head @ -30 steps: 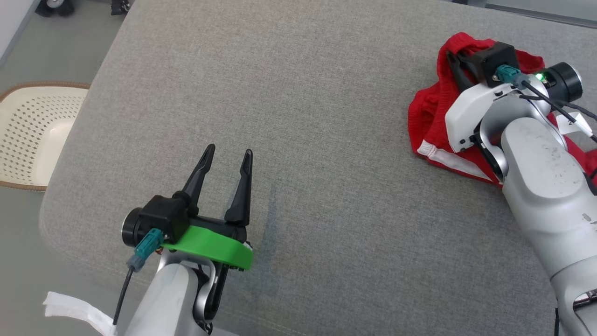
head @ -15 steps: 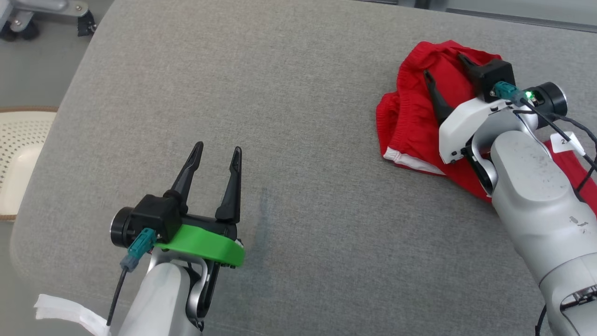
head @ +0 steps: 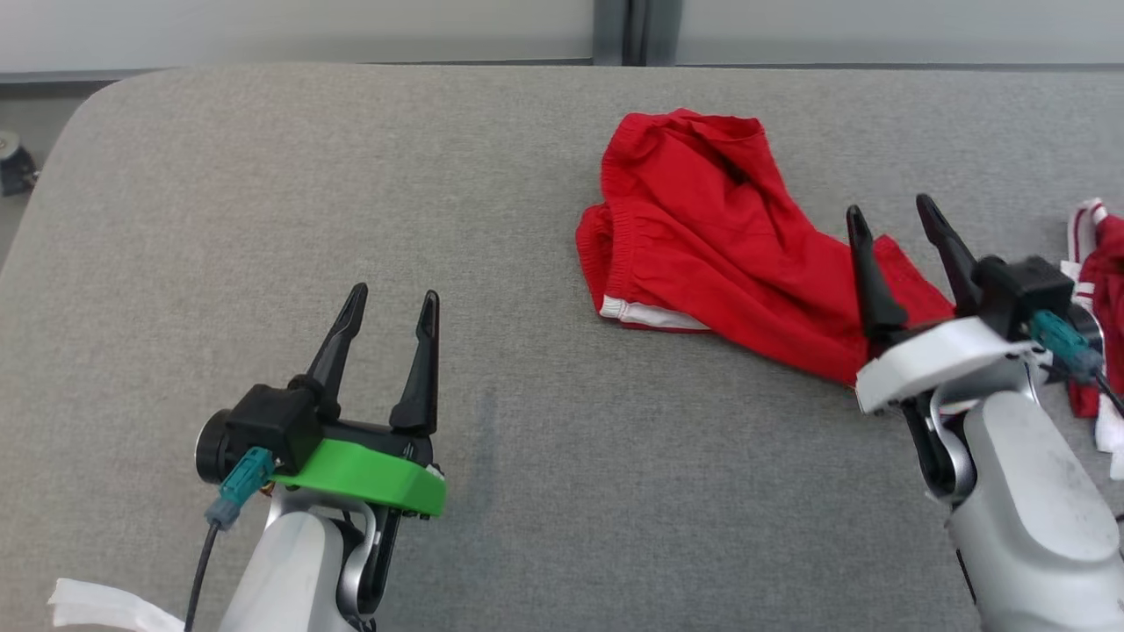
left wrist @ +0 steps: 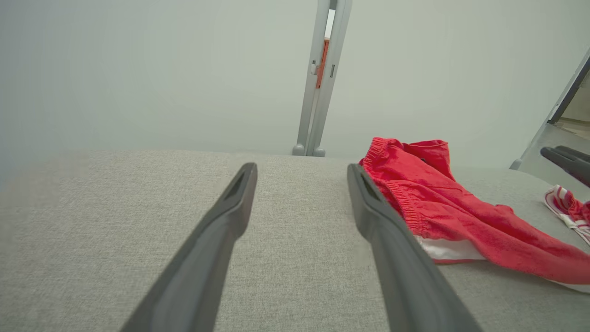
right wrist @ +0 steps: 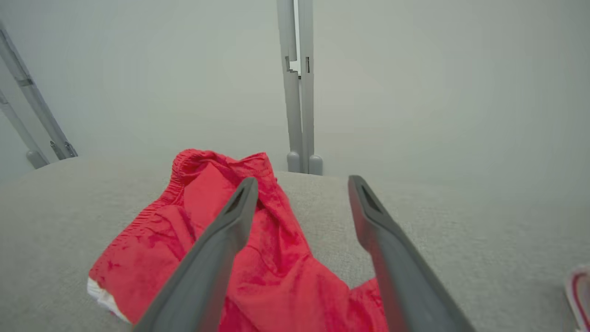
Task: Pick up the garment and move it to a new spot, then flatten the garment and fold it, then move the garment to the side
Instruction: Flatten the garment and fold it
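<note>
**Both grippers open, garment lying loose on the table**

At the far left, a white strip (head: 97, 606) shows at the bottom corner of the head view. Just right of it the left gripper (head: 393, 292) hovers over bare grey table (head: 527, 175), its two dark fingers spread apart with nothing between them. Its own wrist view shows the same: the left gripper (left wrist: 300, 167) is spread over bare fabric, with the garment (left wrist: 428, 207) off to its right.

Right of centre the garment (head: 694, 246), red shorts with a white hem, lies crumpled on the table. Its gathered waistband is toward the far edge and its other end trails to the near right. A grey post (head: 628, 31) stands behind the table.

The right gripper (head: 889, 205) sits at that trailing end, fingers parted and gripping nothing. In its wrist view the right gripper (right wrist: 302, 179) has its left finger over the garment (right wrist: 152, 249); whether it touches the cloth cannot be told.

At the right edge lies a red-and-white cloth (head: 1098, 263), apart from the garment.
</note>
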